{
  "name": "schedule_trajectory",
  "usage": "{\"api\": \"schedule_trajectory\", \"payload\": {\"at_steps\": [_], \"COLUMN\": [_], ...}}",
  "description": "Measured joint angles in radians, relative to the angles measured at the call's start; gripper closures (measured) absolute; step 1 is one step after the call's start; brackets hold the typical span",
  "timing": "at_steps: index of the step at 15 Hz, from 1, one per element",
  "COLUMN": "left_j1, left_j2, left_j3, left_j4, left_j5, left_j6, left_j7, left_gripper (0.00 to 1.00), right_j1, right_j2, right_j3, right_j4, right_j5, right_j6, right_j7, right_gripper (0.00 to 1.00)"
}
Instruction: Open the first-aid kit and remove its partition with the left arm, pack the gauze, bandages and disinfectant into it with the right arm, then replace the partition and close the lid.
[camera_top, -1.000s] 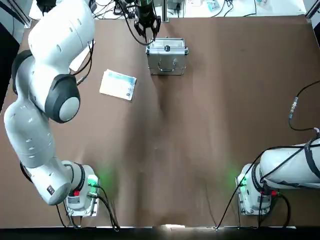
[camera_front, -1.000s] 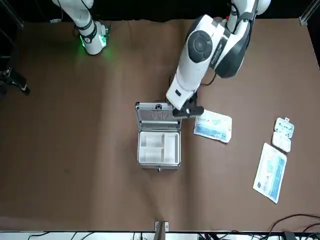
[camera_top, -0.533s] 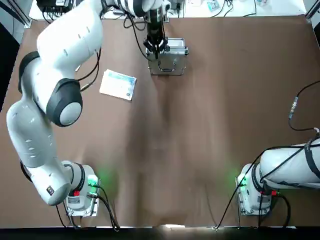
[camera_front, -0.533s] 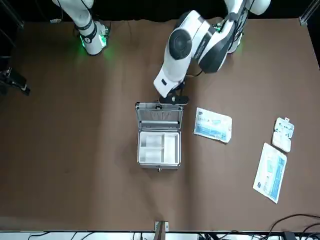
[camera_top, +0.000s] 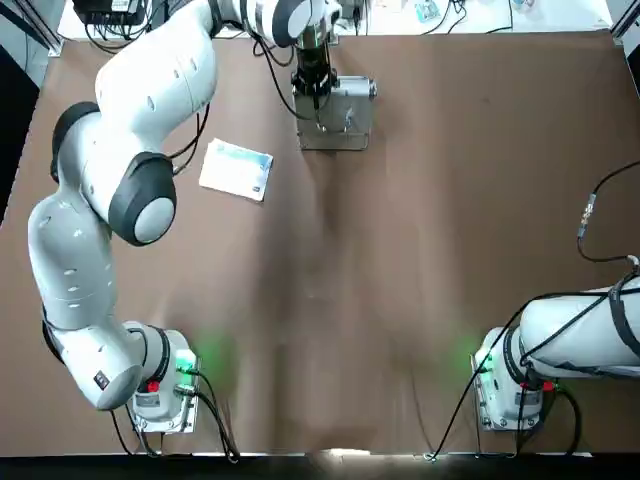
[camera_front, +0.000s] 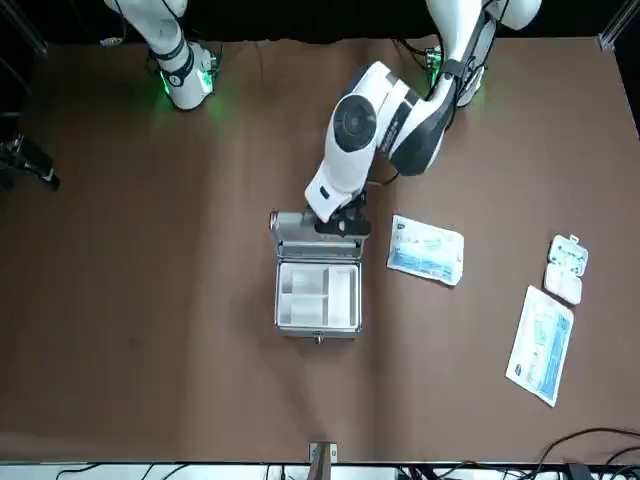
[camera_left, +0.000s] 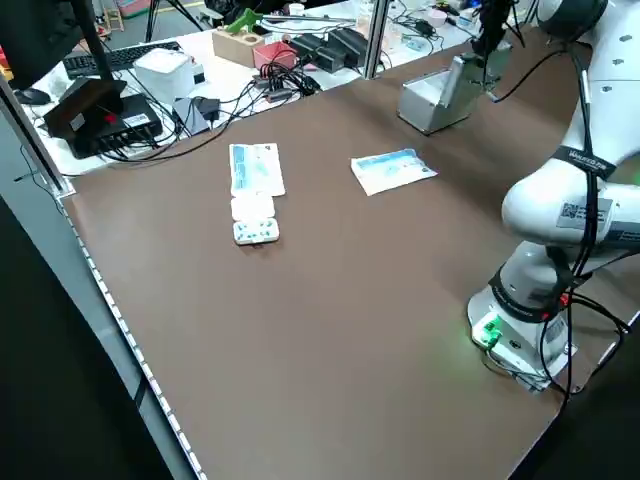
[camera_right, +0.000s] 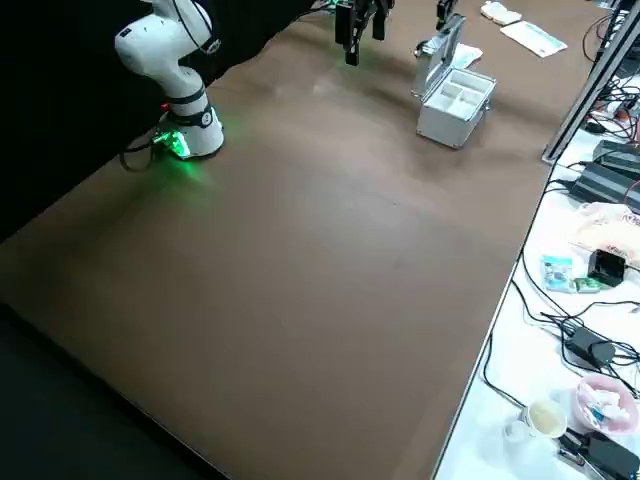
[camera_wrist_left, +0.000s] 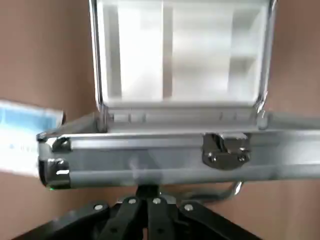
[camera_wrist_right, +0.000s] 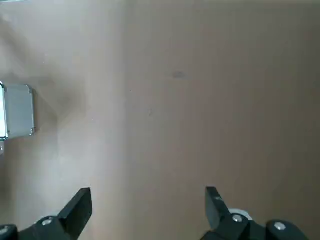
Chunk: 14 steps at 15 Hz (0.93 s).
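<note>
The left gripper (camera_wrist_left: 148, 210), fingers pressed together, hung behind the raised lid (camera_wrist_left: 165, 157) of the first-aid kit (camera_front: 317, 283); the partition (camera_front: 318, 295) sat beyond. A nudge might have slammed it shut.

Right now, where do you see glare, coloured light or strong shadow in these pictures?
Left wrist view: glare washes out the white inside of the open first-aid kit. Top view: green light spills on the table beside both arm bases. Right side view: the near corner lies in shadow.

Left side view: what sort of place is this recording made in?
Probably a robotics lab, not a clinic. Beyond the brown table stands a white bench cluttered with cables and power adapters, a keyboard, and the Franka arm's base is bolted to the tabletop.
</note>
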Motion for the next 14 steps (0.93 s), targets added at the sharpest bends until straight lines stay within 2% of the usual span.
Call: {"api": "schedule_trajectory", "payload": {"at_steps": [4,9,13,14], "left_j1": [0.015,0.016,0.055,0.1], "left_j2": [0.022,0.027,0.002,-0.036], "left_j3": [0.015,0.042,0.045,0.046], "left_j4": [0.0,0.009,0.019,0.021], "left_j5": [0.054,0.057,0.064,0.064], "left_j6": [0.136,0.169,0.165,0.13], "left_j7": [0.001,0.004,0.019,0.056], "left_gripper": [0.99,0.99,0.86,0.69], "right_j1": [0.0,0.0,0.0,0.0], "right_j2": [0.0,0.0,0.0,0.0], "right_j3": [0.0,0.0,0.0,0.0], "right_j4": [0.0,0.0,0.0,0.0], "right_j5": [0.0,0.0,0.0,0.0], "right_j6": [0.0,0.0,0.0,0.0], "right_j7": [0.0,0.0,0.0,0.0], "right_gripper": [0.0,0.0,0.0,0.0]}}
